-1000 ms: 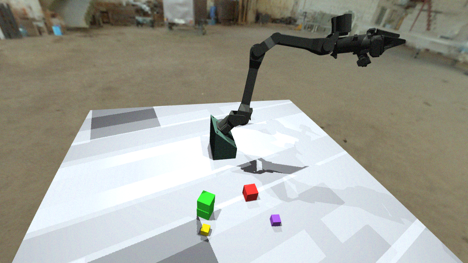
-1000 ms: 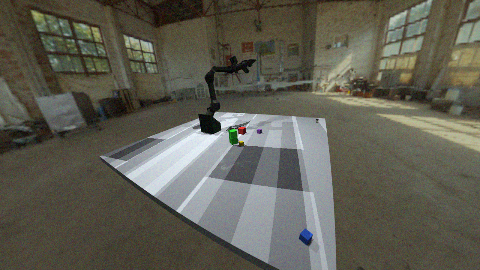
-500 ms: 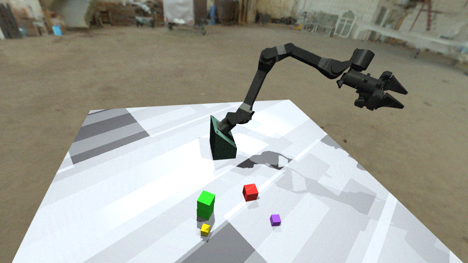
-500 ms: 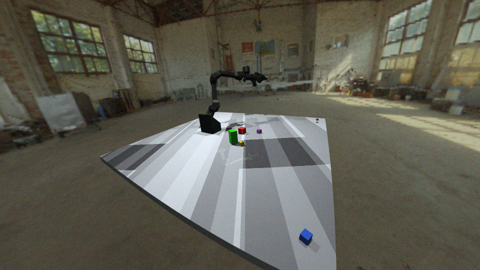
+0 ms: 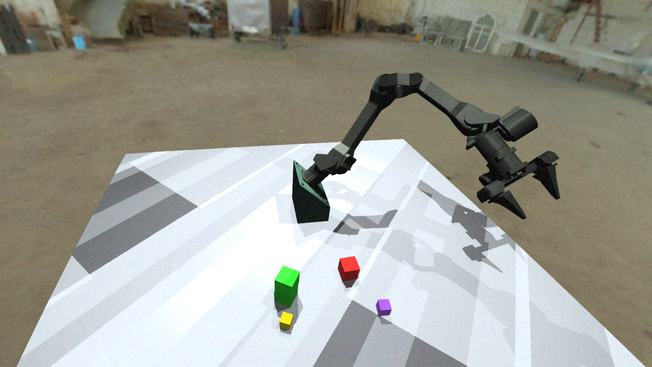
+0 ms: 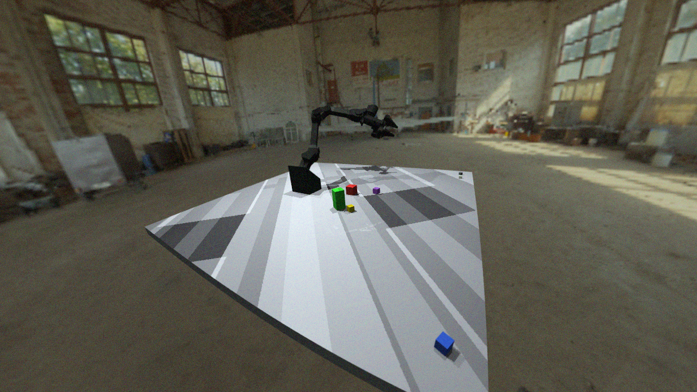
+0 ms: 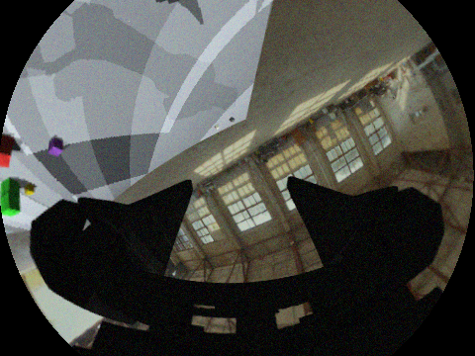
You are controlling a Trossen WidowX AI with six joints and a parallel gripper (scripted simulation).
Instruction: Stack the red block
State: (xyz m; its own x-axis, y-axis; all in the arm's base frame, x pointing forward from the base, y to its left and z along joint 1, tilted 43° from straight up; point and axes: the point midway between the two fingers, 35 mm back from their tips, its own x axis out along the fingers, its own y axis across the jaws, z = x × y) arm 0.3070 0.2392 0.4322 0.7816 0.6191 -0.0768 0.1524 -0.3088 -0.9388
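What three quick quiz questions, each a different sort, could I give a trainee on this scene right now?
1. True or false: the gripper already holds the red block.
2. Which small block sits closest to the green tower: A) purple block, B) yellow block, C) blue block?
3. Fill in: the green tower is made of ___ blocks.

Key
1. False; the gripper is open and empty, high above the table.
2. B.
3. Two.
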